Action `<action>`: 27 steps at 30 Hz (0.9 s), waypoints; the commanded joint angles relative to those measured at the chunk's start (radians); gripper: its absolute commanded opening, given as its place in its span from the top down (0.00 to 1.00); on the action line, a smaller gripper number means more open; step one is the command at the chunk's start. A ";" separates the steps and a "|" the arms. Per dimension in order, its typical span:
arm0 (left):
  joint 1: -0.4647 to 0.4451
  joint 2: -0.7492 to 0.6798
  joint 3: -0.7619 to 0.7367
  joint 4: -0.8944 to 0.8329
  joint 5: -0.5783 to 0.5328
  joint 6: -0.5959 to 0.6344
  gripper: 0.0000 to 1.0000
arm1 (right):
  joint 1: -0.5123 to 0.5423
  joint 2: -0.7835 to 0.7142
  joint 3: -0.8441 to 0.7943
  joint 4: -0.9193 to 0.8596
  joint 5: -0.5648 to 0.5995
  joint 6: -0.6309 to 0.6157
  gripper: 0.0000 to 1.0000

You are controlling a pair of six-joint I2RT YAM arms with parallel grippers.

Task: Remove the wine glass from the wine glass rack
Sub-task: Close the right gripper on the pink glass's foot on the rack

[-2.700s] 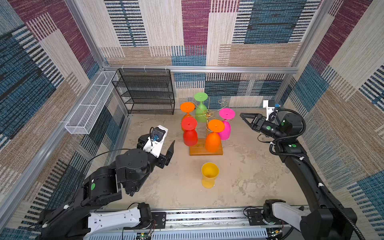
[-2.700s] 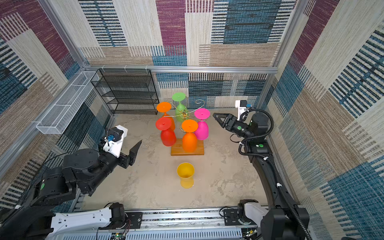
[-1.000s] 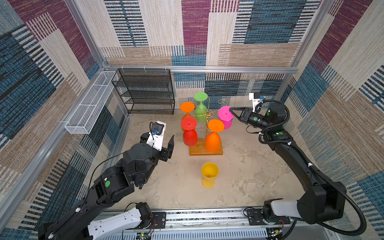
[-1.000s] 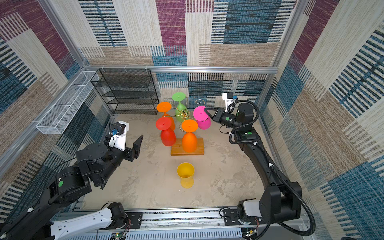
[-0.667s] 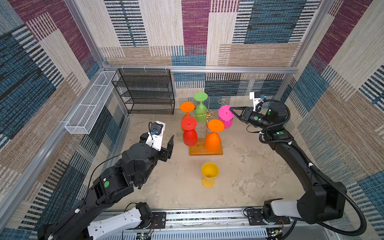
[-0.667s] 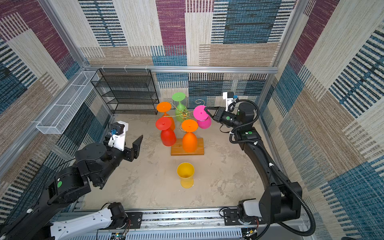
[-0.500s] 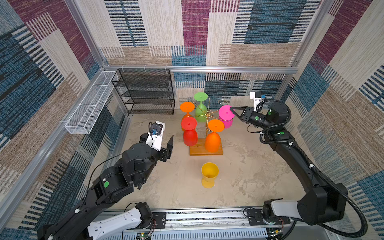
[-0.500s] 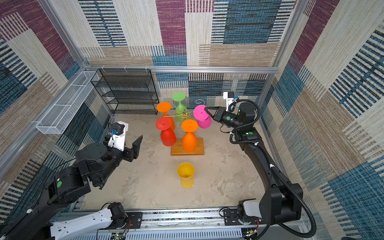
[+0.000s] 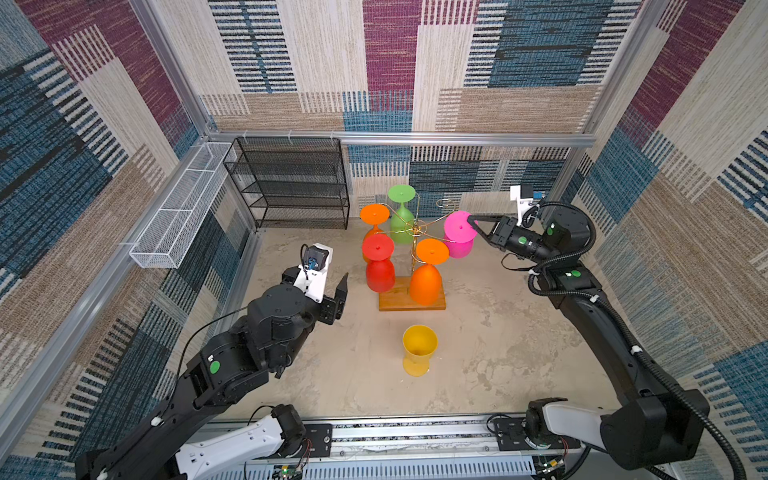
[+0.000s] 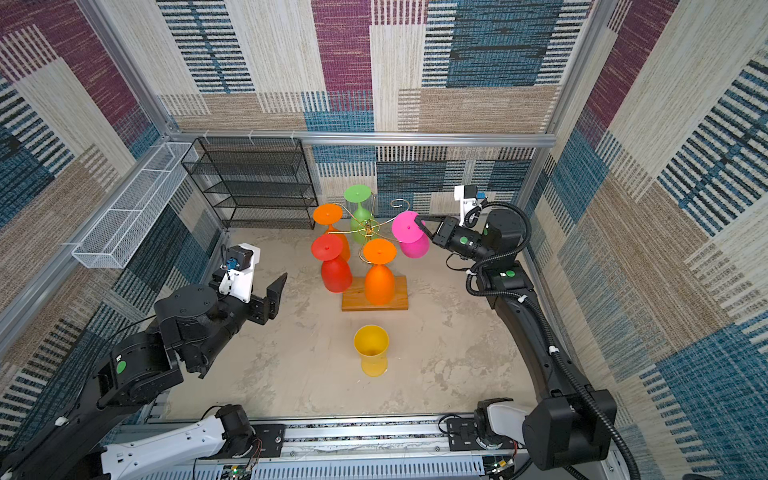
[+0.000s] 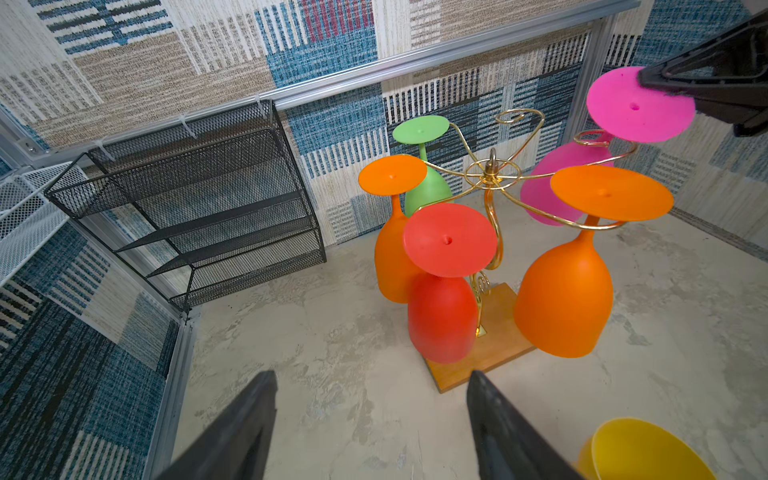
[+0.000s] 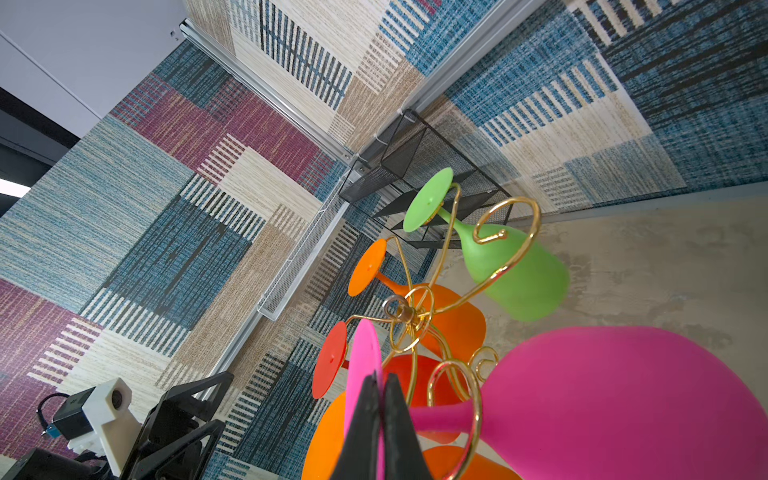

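A robotics lab cell: aluminium framing and patterned panels beyond the left claw, mounting rail behind.

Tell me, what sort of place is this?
Likely a robotics test cell, not a home: left arm and right arm mounted on a metal rail, carpet-clad walls all round, a loaded wine glass rack as prop.
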 commanded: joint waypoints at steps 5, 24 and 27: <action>0.006 0.005 0.001 -0.006 0.026 -0.031 0.26 | 0.002 -0.037 -0.023 0.006 -0.035 0.001 1.00; 0.031 0.028 0.002 -0.010 0.060 -0.037 0.26 | 0.032 -0.016 -0.016 0.037 -0.054 0.034 1.00; 0.037 0.028 0.002 -0.011 0.064 -0.039 0.26 | 0.039 0.001 -0.003 0.047 -0.056 0.040 1.00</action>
